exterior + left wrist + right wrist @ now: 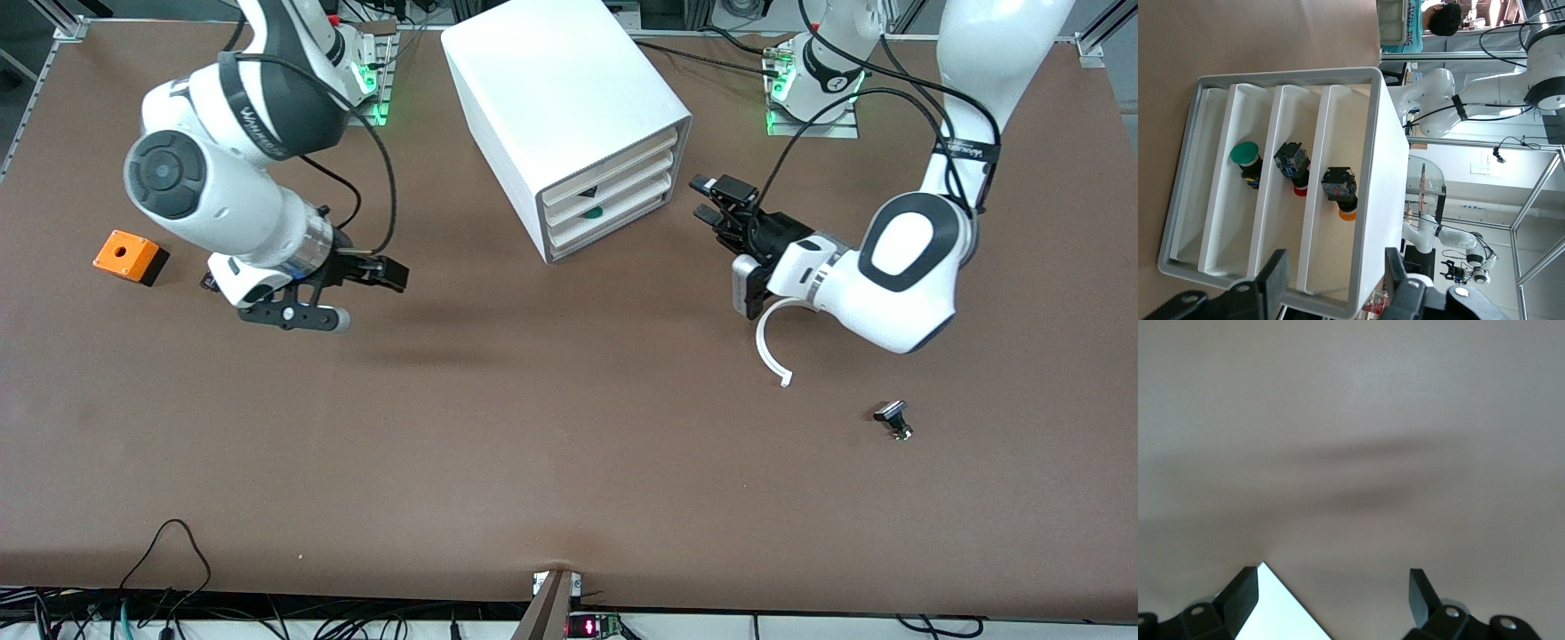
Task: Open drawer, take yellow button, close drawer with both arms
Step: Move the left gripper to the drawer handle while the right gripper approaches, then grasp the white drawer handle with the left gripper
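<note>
Four drawers sit in the white cabinet (569,116), which stands on the brown table (533,427) near the edge where the arm bases are, about midway between them. The front view shows only a little of the open drawers' insides, with a dark bit and a green spot in them. The left wrist view looks into the drawers and shows more: a green-capped button (1245,155) in one, a part with a red cap (1293,163) in the next, and the button (1339,189) with the orange cap in the drawer next to the cabinet's outer wall. This button lies on its side, its long axis across the width of the drawer, blue-and-black body toward one side wall and cap toward the other.

The left gripper (711,200) hangs just in front of the drawers, fingers (1275,273) spread apart and holding nothing. The right gripper (391,274) hangs over bare table toward the right arm's end; its fingers (1245,587) are also apart and empty.

An orange cube (130,256) with a hole lies near the table edge at the right arm's end. A small black-capped part (893,418) lies toward the left arm's end, nearer to the front camera than the cabinet. Writing on the right arm's dark band is there, but I cannot read it surely.
</note>
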